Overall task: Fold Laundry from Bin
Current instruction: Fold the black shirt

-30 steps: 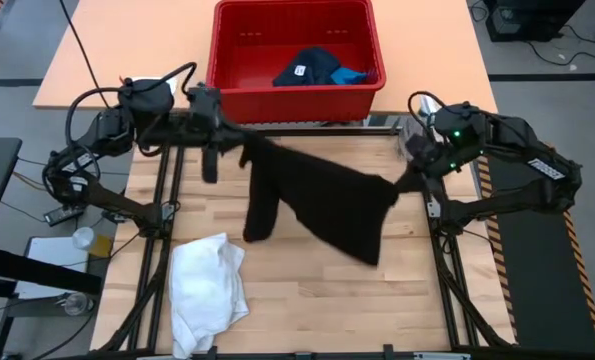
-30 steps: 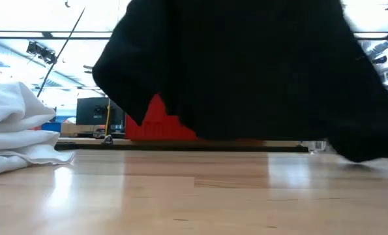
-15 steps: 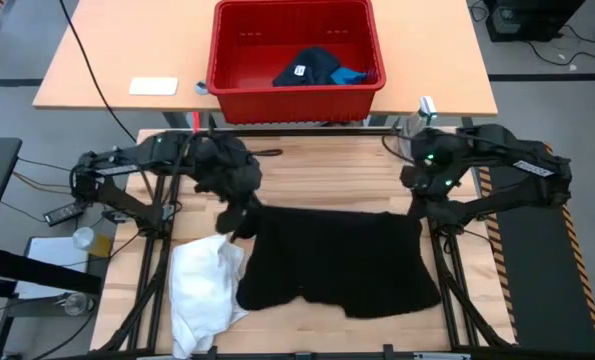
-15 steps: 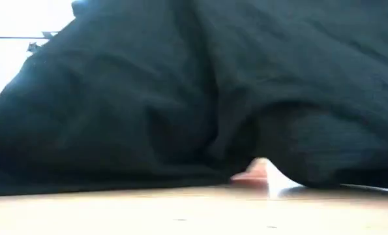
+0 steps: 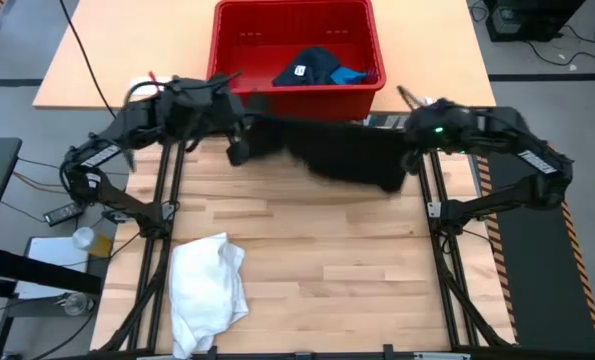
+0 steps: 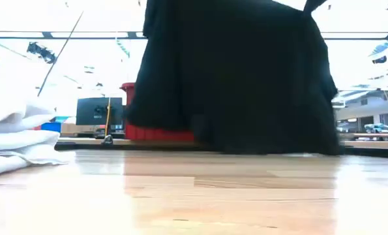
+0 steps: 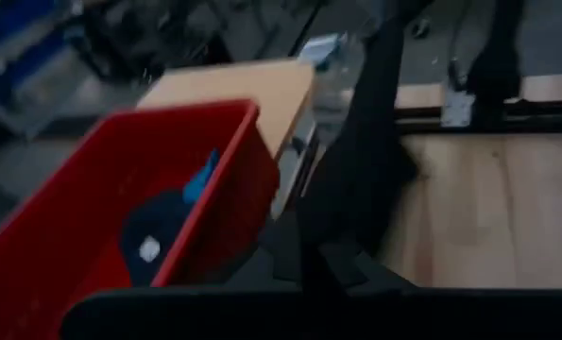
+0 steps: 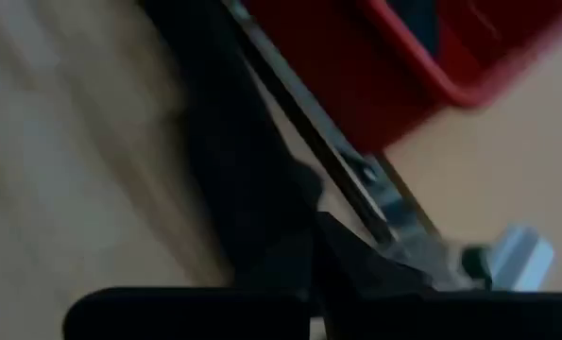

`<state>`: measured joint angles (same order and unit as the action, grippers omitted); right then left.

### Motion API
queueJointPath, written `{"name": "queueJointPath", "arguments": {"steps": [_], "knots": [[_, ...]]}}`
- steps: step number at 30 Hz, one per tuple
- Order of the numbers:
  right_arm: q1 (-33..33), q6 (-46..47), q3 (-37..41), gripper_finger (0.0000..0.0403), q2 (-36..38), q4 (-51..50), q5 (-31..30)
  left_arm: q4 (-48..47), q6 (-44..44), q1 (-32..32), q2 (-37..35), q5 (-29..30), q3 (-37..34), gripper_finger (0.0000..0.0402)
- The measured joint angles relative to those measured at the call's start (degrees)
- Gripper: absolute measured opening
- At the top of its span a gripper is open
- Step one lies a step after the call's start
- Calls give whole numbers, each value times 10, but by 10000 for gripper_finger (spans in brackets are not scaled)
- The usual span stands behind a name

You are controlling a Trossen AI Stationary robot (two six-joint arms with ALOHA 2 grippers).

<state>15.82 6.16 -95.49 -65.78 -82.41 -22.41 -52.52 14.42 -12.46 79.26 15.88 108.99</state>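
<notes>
Nearest you, at 7 o'clock on the table [image 5: 317,270], the white garment [image 5: 207,290] lies folded, its length running 6 to 12. Past centre, your black garment [image 5: 342,150] hangs stretched between 2 grippers, long axis 9 to 3, hem clear of the wood. The left gripper [image 5: 239,138] is pinched tight on its 9 o'clock end, the right gripper [image 5: 413,148] on the 3 o'clock end. At 12, the bin [image 5: 295,98] holds the navy garment [image 5: 307,68], tag unreadable, and the blue garment [image 5: 352,74].

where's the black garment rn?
High view: black garment hangs stretched between the left claw and right claw, over the table's far edge beside the bin.
</notes>
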Motion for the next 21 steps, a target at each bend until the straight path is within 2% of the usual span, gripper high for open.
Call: {"name": "queueJointPath", "arguments": {"steps": [2,5,9,15,18,21], "knots": [[-7,-15,-21,12,1,-4,53,-33,0,16,-1,-11,-1,0],[-19,4,-15,13,-1,-25,121,-105,-44,40,4,-61,-24,0],[-43,35,72,14,-3,-28,201,-107,-121,85,10,-97,-127,0],[-86,74,267,14,-4,35,323,42,-203,157,11,-106,-361,9],[-100,102,347,16,-4,63,397,153,-261,187,15,-152,-453,9],[-114,118,405,26,-3,98,465,249,-308,208,15,-205,-515,10]]}}
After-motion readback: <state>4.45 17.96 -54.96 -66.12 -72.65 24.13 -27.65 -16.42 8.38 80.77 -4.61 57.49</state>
